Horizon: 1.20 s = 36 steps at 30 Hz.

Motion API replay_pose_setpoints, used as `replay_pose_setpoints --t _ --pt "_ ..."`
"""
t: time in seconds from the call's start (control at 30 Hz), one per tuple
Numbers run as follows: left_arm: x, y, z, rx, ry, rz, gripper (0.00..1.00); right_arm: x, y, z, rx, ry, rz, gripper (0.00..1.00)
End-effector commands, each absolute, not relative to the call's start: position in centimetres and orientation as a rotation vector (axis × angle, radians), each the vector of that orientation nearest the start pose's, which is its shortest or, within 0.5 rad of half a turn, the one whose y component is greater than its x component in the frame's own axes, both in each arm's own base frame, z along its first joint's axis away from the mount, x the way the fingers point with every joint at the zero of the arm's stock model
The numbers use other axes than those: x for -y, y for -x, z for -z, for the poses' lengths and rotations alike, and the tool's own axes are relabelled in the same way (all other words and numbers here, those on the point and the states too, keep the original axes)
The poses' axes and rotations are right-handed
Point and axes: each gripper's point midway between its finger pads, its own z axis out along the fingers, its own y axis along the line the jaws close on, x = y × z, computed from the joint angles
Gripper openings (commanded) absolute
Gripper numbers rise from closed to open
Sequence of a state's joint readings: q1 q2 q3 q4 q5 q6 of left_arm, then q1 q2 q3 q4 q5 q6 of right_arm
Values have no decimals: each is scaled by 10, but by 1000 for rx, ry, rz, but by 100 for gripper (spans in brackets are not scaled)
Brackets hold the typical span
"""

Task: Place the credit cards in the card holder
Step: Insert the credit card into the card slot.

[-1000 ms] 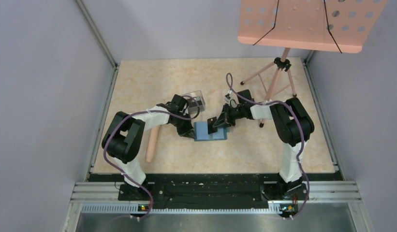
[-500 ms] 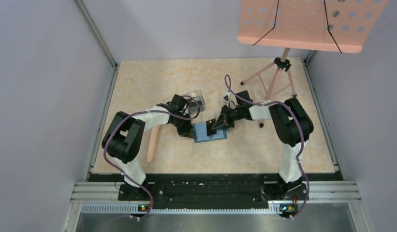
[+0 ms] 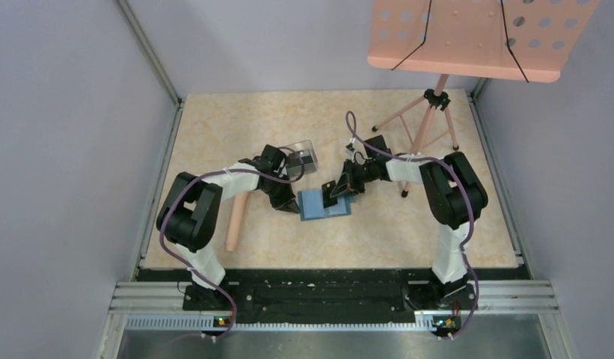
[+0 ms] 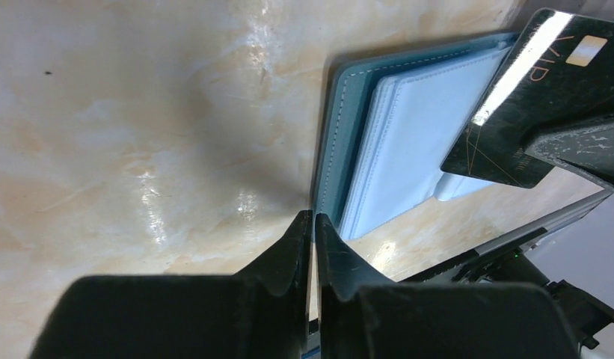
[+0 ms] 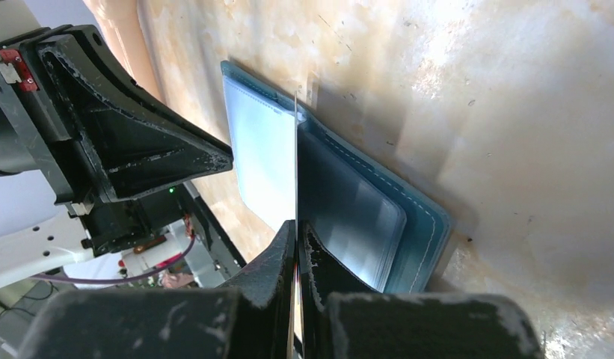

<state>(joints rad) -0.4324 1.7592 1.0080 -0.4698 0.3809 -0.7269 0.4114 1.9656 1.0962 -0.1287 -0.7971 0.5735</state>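
The teal-blue card holder (image 3: 318,207) lies open on the table, its light blue inner leaves up (image 4: 408,142). My right gripper (image 3: 336,191) is shut on a black credit card (image 4: 528,90) with gold print. It holds the card on edge (image 5: 296,149), slanting down onto the inner leaves of the card holder (image 5: 348,209). My right gripper's fingertips (image 5: 297,228) pinch the card's right edge. My left gripper (image 3: 290,203) is shut, its tips (image 4: 313,219) low on the table against the card holder's left edge. No other card shows.
A clear plastic box (image 3: 302,155) stands just behind my left wrist. A pink cylinder (image 3: 235,221) lies in front of my left forearm. A pink music stand's tripod (image 3: 427,120) stands at the back right, its tray overhead.
My left gripper has drawn slightly left, still at the card holder's edge. My right gripper has barely moved with the card. The card holder stays put.
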Motion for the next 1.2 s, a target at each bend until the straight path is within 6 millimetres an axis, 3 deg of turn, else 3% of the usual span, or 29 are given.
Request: replay_pose_setpoints --t 0.0,0.1,0.27,0.47,0.87,1.03,1.17 --pt "222 -280 -32 -2920 308 742 11 -289 -321 -66 -2599 194 -1326 0" --pt "221 -280 -24 -2948 302 722 10 -287 -323 -65 -2595 196 -1305 0" --pt "224 -281 -18 -2970 294 725 0 -287 -326 -63 -2585 220 -1288 0" --pt "226 -282 -17 -2984 283 732 0 -294 -316 -52 -2620 228 -1339 0" --pt "227 -281 -16 -2994 281 740 0 -305 -299 -59 -2630 130 -1528 0" --pt "228 -281 -15 -2997 276 742 0 -300 -298 -55 -2644 152 -1471 0" --pt "227 -280 -14 -3002 275 738 0 -291 -312 -55 -2628 169 -1357 0"
